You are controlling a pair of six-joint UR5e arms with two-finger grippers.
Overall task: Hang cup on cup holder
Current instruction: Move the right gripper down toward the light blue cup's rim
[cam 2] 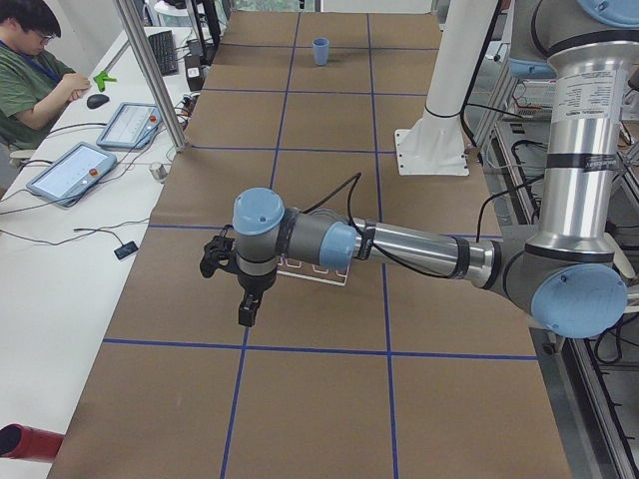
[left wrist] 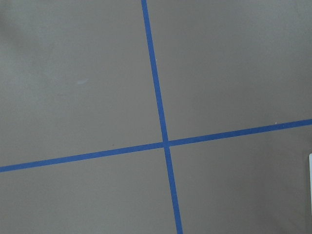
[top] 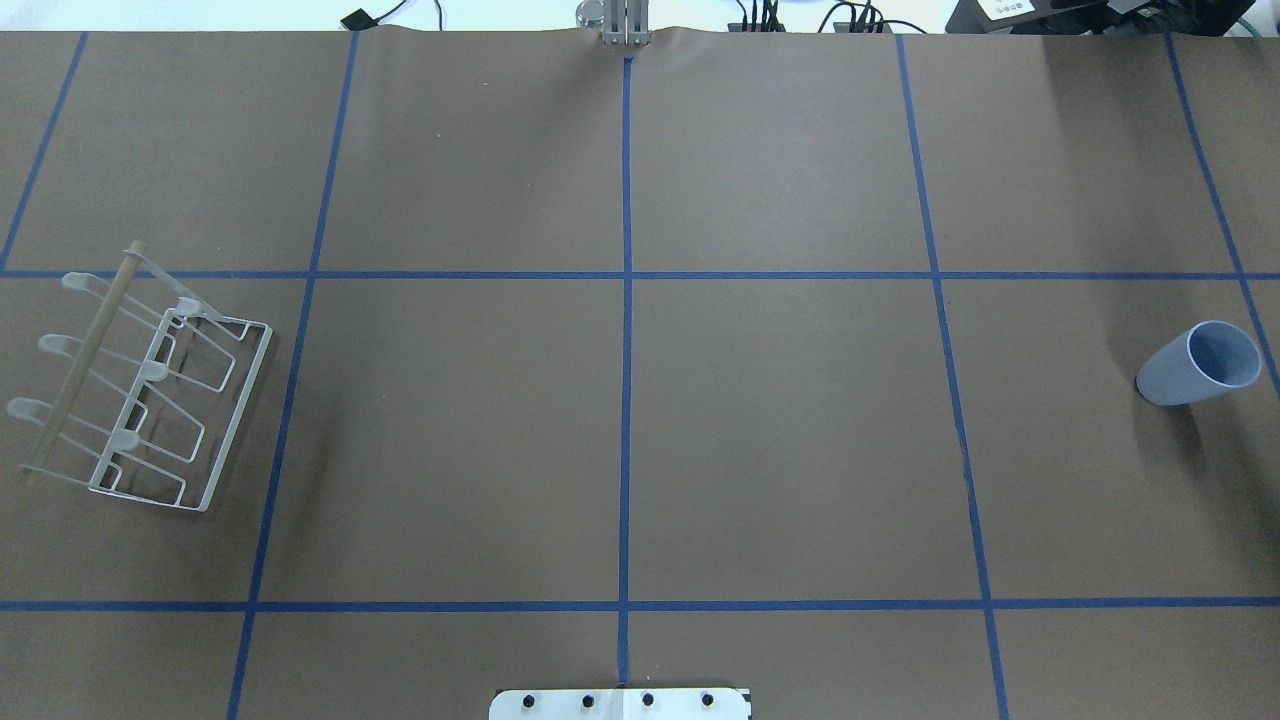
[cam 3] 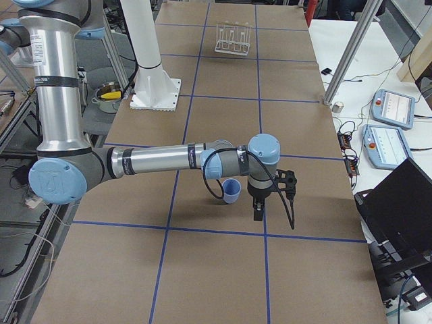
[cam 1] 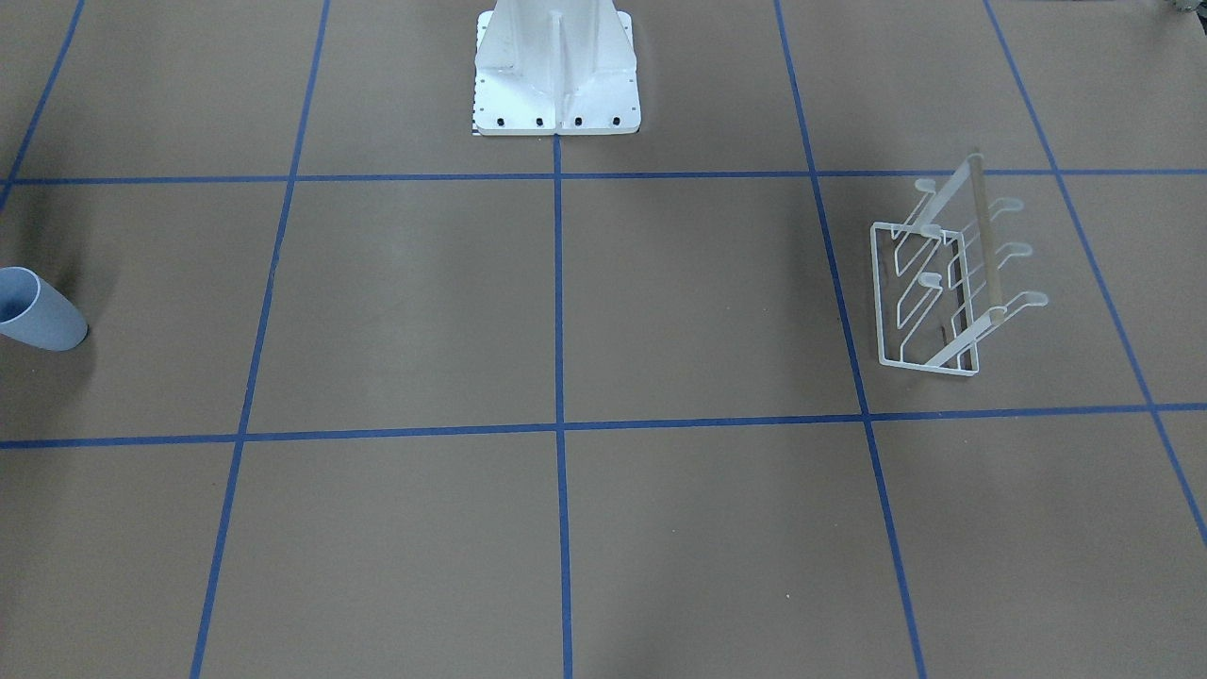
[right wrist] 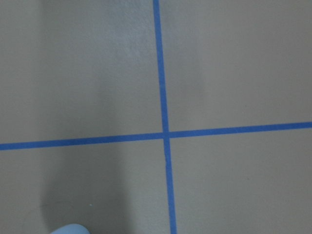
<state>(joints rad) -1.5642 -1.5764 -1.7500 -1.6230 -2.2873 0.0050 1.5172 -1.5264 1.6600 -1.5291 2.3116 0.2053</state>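
Note:
The pale blue cup point(top: 1195, 365) stands mouth up at the table's right end; it also shows in the front view point(cam 1: 38, 313) and the right side view point(cam 3: 231, 191). Its rim peeks into the right wrist view point(right wrist: 68, 229). The white wire cup holder point(top: 140, 400) with its wooden rod stands at the left end, also in the front view point(cam 1: 934, 292). My right gripper point(cam 3: 257, 210) hangs just beside the cup. My left gripper point(cam 2: 246, 309) hangs in front of the cup holder point(cam 2: 315, 271). Both grippers are open.
The robot's white base point(cam 1: 556, 66) stands at the table's middle edge. Blue tape lines point(top: 627, 300) divide the brown table into squares. An operator point(cam 2: 30, 60) sits at a side desk with tablets, off the table.

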